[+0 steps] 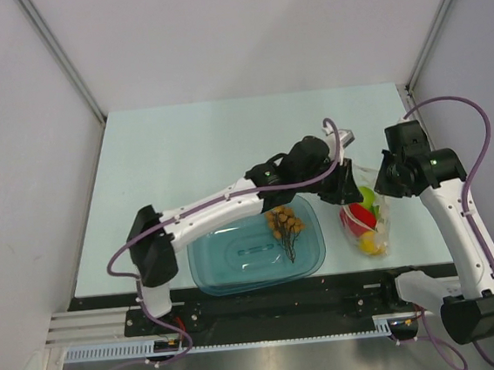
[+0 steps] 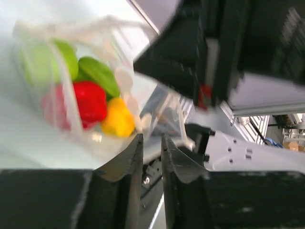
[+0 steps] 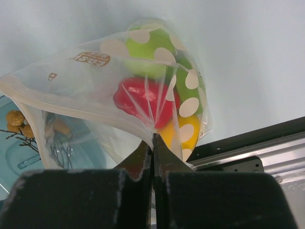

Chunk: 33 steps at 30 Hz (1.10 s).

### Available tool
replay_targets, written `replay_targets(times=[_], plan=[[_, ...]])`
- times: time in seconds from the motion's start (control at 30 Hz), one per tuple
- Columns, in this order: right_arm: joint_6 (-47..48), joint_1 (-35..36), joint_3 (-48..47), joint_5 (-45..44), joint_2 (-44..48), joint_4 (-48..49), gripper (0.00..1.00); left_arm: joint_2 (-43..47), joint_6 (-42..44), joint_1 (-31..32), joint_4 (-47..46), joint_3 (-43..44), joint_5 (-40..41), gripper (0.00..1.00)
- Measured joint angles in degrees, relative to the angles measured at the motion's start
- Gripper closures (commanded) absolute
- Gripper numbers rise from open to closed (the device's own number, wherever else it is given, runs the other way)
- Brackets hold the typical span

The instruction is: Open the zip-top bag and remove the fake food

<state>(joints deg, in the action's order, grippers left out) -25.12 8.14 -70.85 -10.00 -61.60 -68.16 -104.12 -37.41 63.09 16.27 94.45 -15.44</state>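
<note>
Counted: one zip-top bag (image 3: 81,86), one teal tub (image 1: 229,270), five fake food (image 1: 360,218) items. Four are seen inside the bag: one red piece (image 3: 143,100), two green pieces (image 2: 97,74), one yellow piece (image 2: 116,119). The fifth, a bunch of orange-brown balls (image 1: 286,223) on dark stems, is laid in the tub. The tub is set at the table's (image 1: 208,145) front edge, about centre. The bag is located just right of it, toward the front-right corner.

Right gripper (image 3: 152,143): fingers are pressed together, and bag film is pinched between the tips.

Left gripper (image 2: 152,143): a narrow gap is left between the fingers, with the tips placed at the bag's far-left edge. Film is seen just past the tips; no grip on it can be confirmed.
</note>
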Motion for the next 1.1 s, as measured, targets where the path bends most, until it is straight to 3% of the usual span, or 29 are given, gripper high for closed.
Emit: replay_targets(times=[0.2, 0.5, 0.9, 0.93, 1.1], plan=[[-3.39, 0.28, -0.35, -0.26, 1.86, -1.25, 1.0, -11.02, -3.39, 0.11, 2.84, 10.32, -0.83, 0.81], [-9.46, 0.28, -0.44, 0.26, 6.69, -1.81, 1.0, -20.15, -9.16, 0.96, 9.77, 14.99, 4.39, 0.75], [-9.77, -1.16, 2.75, 2.8, 7.87, -1.81, 1.0, -25.59, -5.77, 3.52, 12.5, 19.76, 12.83, 0.46], [-9.7, -1.25, 2.8, 2.99, 7.93, -1.81, 1.0, -25.77, -5.7, 3.56, 12.55, 19.87, 12.92, 0.35], [-9.55, -1.42, 3.87, 3.91, 8.07, -1.84, 1.0, -27.28, -6.16, 3.93, 12.31, 20.15, 13.0, 0.23]])
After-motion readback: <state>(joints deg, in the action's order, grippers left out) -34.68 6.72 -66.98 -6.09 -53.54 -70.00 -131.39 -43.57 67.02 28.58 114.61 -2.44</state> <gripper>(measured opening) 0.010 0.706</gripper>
